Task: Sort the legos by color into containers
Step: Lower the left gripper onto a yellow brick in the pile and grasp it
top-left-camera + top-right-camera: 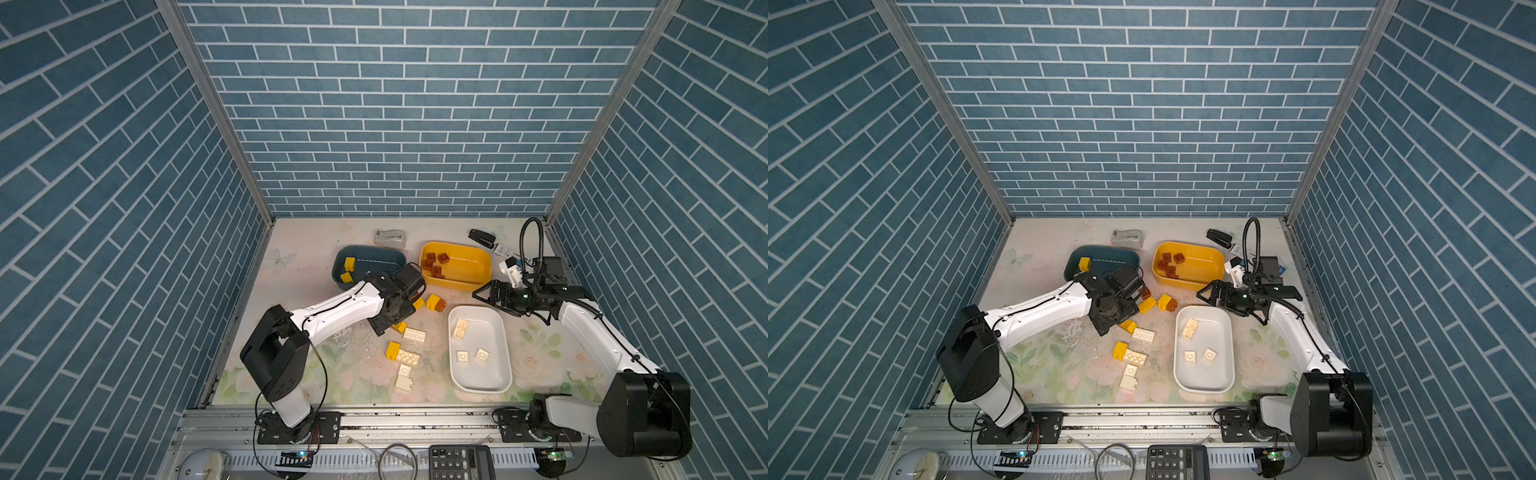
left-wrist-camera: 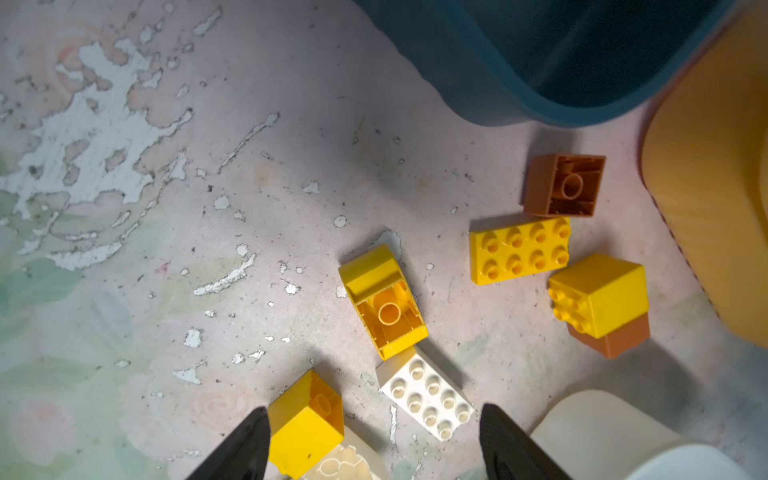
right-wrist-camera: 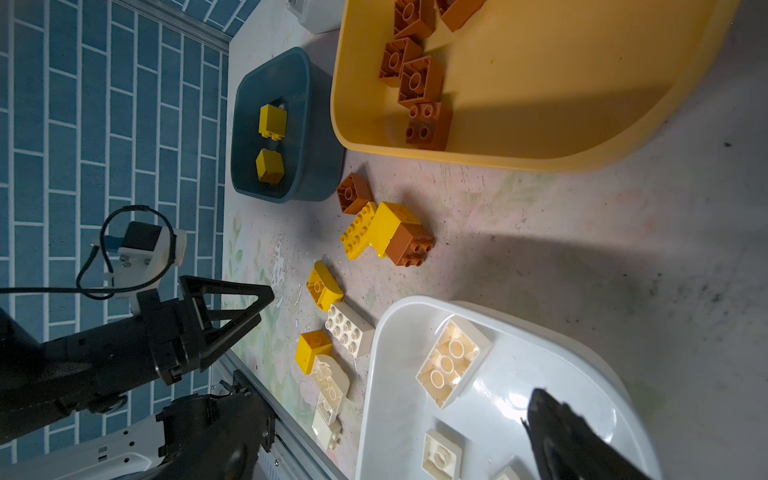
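You had the left fingers [image 2: 245, 449] wide over the floral counter [image 2: 208, 187], a small yellow plastic brick [image 2: 305, 424] between them, ungripped; the right fingers [image 3: 573, 440] were wide and empty near the white plastic tub [image 3: 370, 365]. The next move, I judged, called for lowering, closing and carrying it to the dark blue plastic tub [image 2: 498, 83].

Three walls [image 1: 399, 104], papered in a blue brick pattern with white joints, rise behind the table [image 1: 307, 249] and on both its sides. Bare aluminium posts [image 1: 217, 108] stand at the table's two far corners, where the walls meet. The table top carries a pale floral print, worn through to white patches [image 2: 95, 137] in places. An aluminium rail [image 1: 415, 419] runs along the table's near edge.
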`<state>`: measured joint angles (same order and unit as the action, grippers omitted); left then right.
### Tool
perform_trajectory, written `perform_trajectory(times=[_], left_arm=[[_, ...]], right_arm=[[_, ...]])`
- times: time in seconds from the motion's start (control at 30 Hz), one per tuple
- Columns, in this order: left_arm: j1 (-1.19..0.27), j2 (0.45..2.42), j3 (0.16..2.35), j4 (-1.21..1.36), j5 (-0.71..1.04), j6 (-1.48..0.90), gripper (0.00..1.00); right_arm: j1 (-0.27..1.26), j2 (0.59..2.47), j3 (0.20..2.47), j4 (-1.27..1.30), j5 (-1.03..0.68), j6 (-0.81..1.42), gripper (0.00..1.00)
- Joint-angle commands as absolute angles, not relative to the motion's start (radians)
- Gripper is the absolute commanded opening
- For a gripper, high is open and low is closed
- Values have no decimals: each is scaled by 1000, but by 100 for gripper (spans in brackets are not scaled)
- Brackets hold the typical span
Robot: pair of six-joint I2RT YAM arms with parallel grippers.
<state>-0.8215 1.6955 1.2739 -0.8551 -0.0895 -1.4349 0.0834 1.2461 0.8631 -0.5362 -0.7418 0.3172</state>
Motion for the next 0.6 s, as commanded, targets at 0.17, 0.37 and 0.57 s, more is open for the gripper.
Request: perform_trajectory(times=[0.17,0.37,0.57], left_arm=[[-828,1841,1299,-860,-86,-1607,78],[-822,1881,1289,-799,-113,-1623,74],[-815,1905,1280,-749,-119,-1621,72]], right_arm=[[93,1237,866,-527,-774,319,99],[102,1212,835,-516,-795,339,99],[104,1205,822,-517,-800,341,99]])
